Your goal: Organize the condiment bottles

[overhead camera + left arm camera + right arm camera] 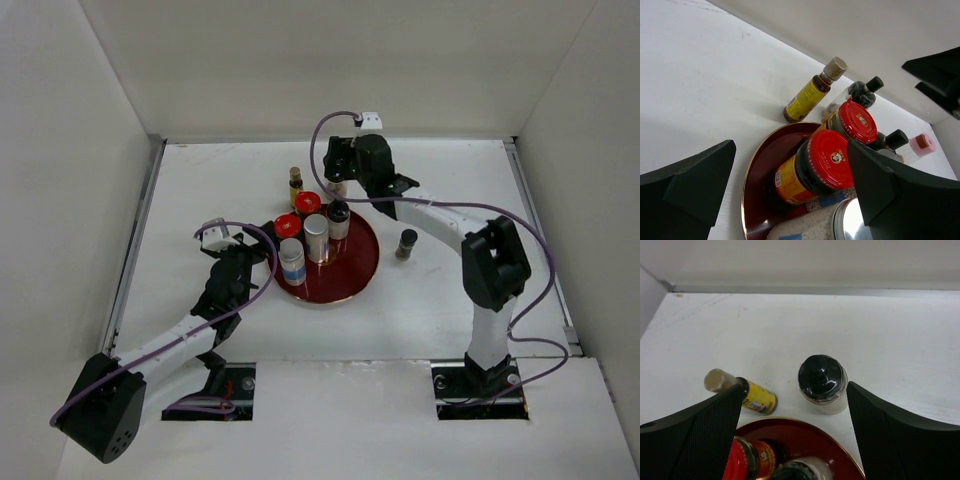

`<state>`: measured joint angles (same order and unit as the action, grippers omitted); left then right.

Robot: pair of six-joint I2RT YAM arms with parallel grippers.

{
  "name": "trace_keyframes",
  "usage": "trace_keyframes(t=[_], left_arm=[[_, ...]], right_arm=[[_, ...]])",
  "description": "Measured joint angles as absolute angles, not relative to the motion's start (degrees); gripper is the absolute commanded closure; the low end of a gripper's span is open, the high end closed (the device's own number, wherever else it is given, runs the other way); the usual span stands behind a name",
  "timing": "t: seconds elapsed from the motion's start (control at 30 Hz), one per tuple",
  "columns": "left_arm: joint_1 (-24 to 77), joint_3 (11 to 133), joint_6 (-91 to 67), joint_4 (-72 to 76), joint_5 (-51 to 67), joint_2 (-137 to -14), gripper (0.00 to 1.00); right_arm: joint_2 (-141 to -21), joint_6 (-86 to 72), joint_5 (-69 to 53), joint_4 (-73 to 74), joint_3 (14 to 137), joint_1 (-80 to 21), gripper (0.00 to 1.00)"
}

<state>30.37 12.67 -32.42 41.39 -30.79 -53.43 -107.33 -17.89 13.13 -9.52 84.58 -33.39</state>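
A round dark red tray point(362, 272) holds two red-lidded dark jars point(287, 224) point(308, 202), two silver-white cylinders point(317, 237) point(292, 260) and a black-capped bottle point(339, 214). A slim yellow-labelled bottle point(295, 183) stands behind the tray. My left gripper point(262, 246) is open at the tray's left rim; in its wrist view point(790, 200) the nearer red-lidded jar point(827, 160) lies between its fingers. My right gripper point(342, 180) is open above a black-capped clear bottle point(822, 382) on the table behind the tray, which stands between and ahead of its fingers point(905, 435).
A small dark-capped bottle point(921, 144) stands on the table right of the tray. White walls enclose the table on three sides. The yellow-labelled bottle point(747, 394) is close to the right gripper's left finger.
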Motion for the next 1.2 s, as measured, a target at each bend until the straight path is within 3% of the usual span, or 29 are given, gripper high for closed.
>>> trace_keyframes(t=[0.27,0.67,0.97,1.2], left_arm=[[30.0,12.3,-32.6,41.4,-30.8,-53.4,0.04],[30.0,12.3,-32.9,41.4,-30.8,-53.8,0.04],[29.6,12.2,-33.2,41.4,-30.8,-54.0,0.04],[29.6,12.2,-33.3,41.6,-30.8,-54.6,0.04]], right_arm=[[-118.0,-15.9,12.0,-2.2,94.4,-33.3,0.12],[-124.9,-15.2,12.3,3.2,101.9,-32.2,0.14],[-127.7,-14.8,13.1,4.6,102.9,-31.9,0.23],[-128.2,-14.6,14.1,4.4,103.5,-31.9,0.41]])
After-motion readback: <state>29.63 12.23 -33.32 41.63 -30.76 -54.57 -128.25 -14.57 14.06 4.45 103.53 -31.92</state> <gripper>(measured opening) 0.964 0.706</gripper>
